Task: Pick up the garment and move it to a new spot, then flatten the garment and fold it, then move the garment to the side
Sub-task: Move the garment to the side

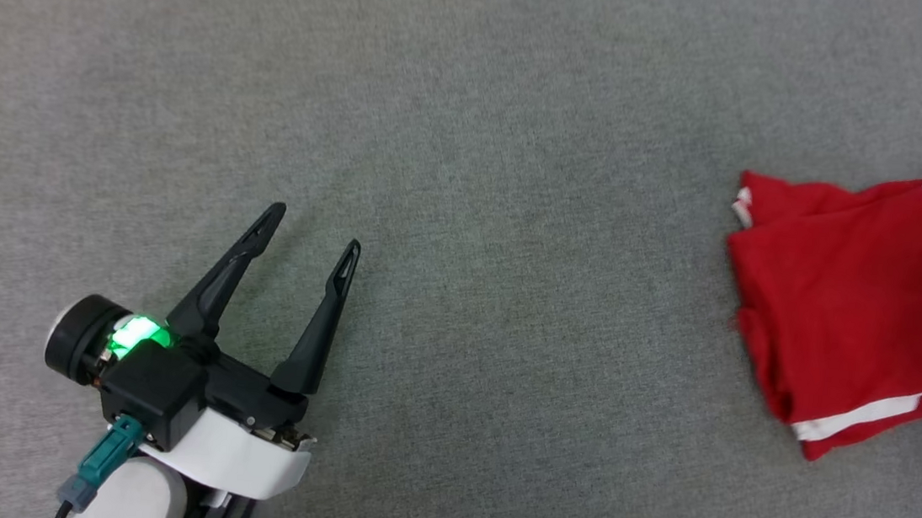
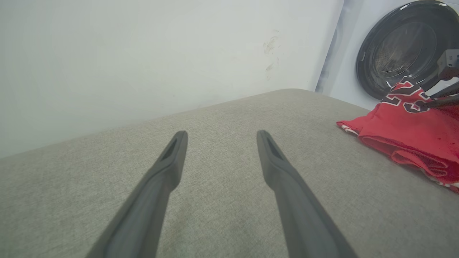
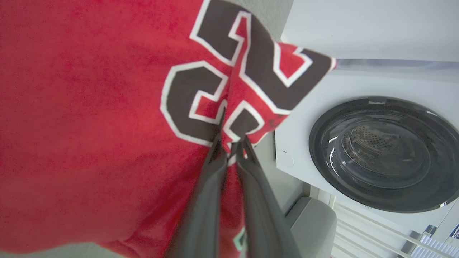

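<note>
My left hand (image 1: 314, 226) hovers spread wide over the grey counter (image 1: 520, 172). My right hand (image 3: 232, 143) pinches the red shirt (image 1: 839, 287) at its black number, on the counter's right side.

Red garment (image 1: 839, 287) — black "23" outlined white, bunched, one fold lifted, far right

Red garment (image 1: 846, 296) at three o'clock bore black numerals edged white, surface (image 1: 520, 172) was flecked grey, left gripper (image 1: 314, 228) at seven o'clock showed black fingers (image 1: 222, 278), green light (image 1: 136, 335), washing machine (image 3: 358, 82) was white, door (image 3: 383, 154) black
</note>
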